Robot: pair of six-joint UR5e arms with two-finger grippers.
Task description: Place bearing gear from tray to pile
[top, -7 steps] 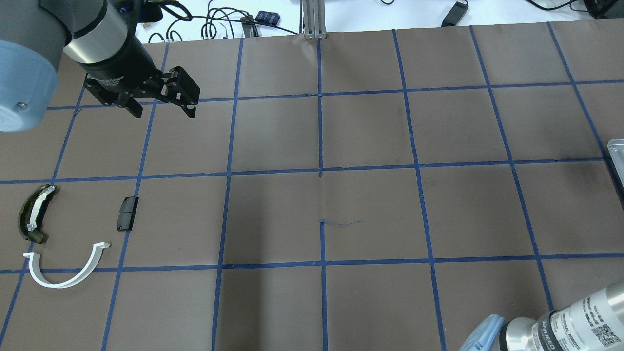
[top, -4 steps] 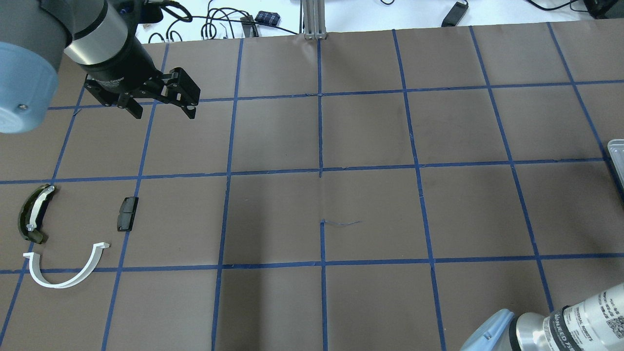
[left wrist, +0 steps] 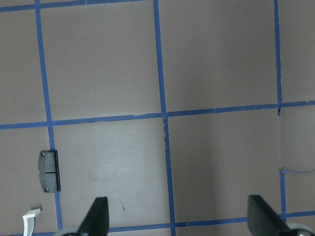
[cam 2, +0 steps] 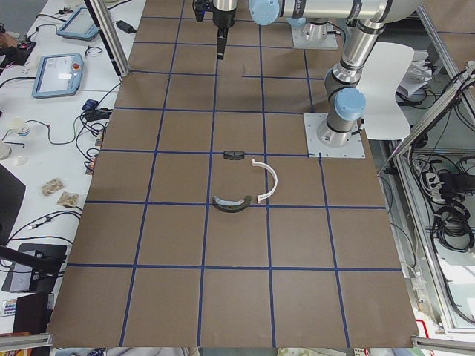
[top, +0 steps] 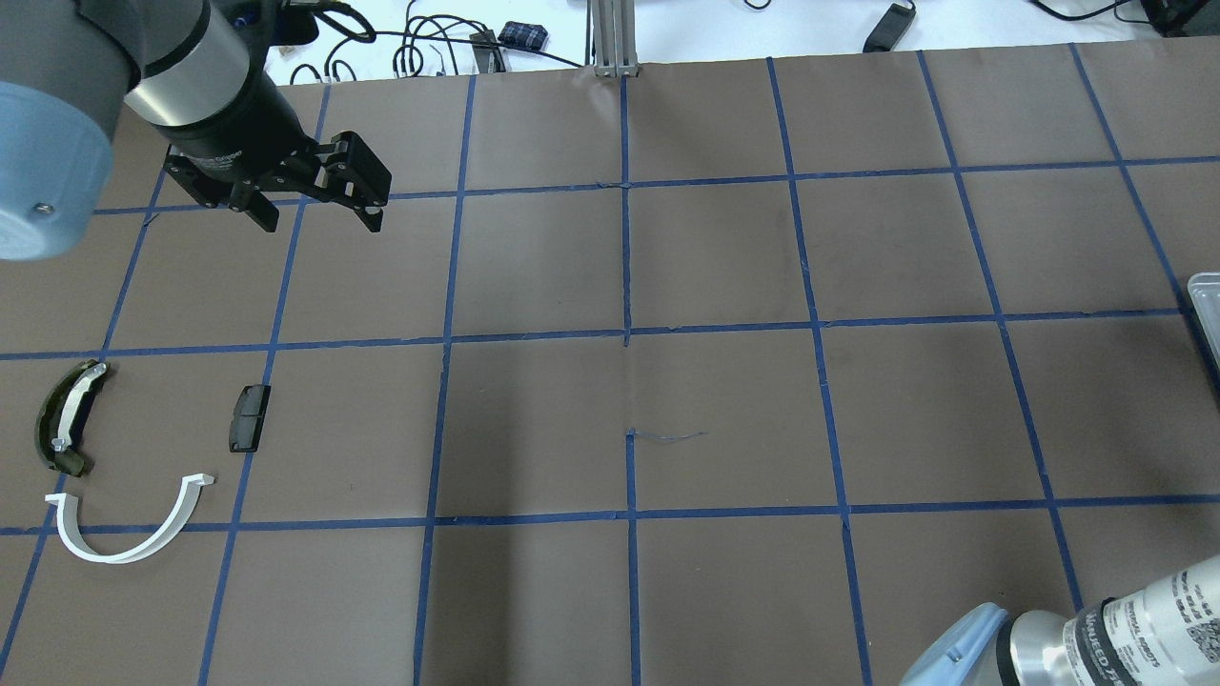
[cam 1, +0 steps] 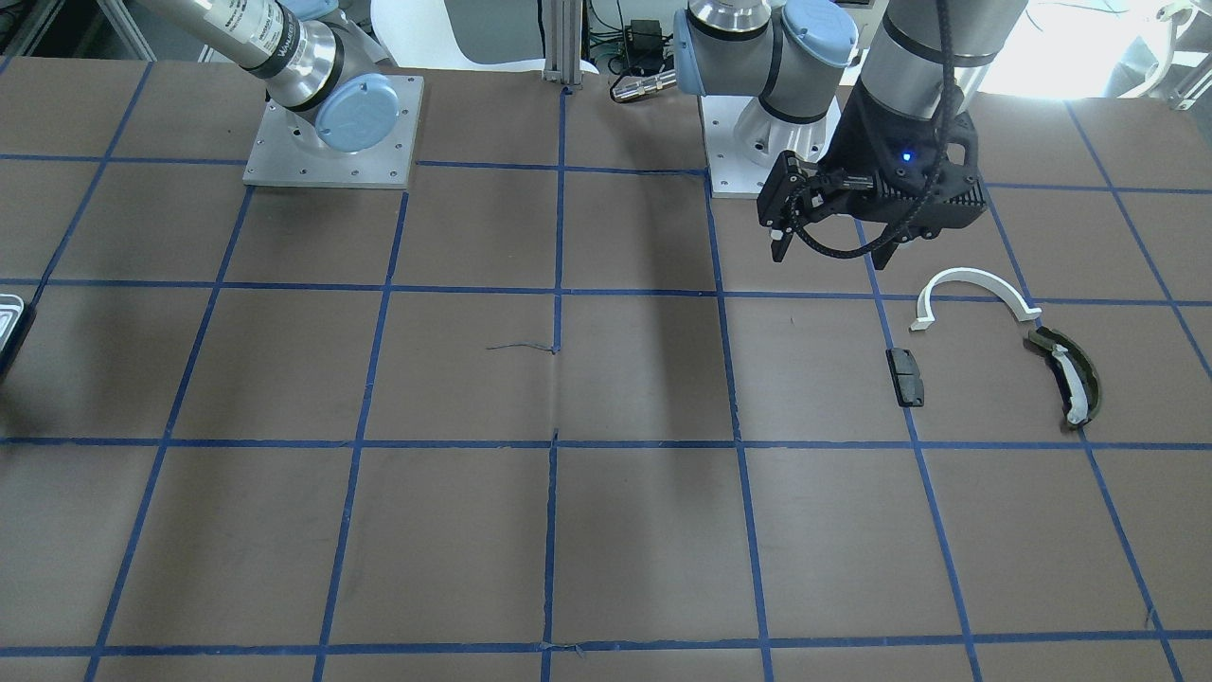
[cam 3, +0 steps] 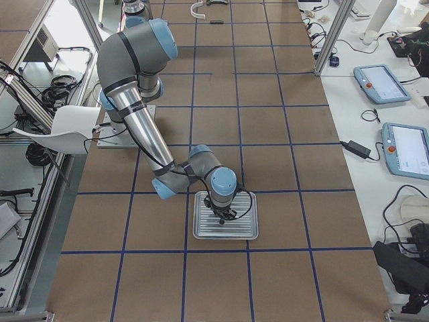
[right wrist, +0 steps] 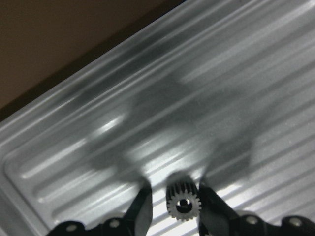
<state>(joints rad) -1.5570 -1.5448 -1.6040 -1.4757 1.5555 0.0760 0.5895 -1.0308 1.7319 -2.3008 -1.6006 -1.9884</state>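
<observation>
Bearing gear (right wrist: 183,201): a small toothed wheel lying flat on the ribbed floor of the tray (cam 3: 248,229), not lifted.
Tray: on the counter's (top: 724,410) right half, well in from the right-end edge.
Right claw (right wrist: 173,186): down in the tray with a finger on each side of the gear, narrowly parted. A bright sliver of tray shows between one finger and the teeth, but it has a grip on the gear.
Left claw (top: 322,224): spread wide, holding nothing, raised above the counter's left half and apart from the pile.
Pile: white arc (top: 119,557), olive curved piece (top: 62,419) and black block (top: 250,417), lying loose and separate on the counter's left half, about midway between the robot-side and far edges.
</observation>
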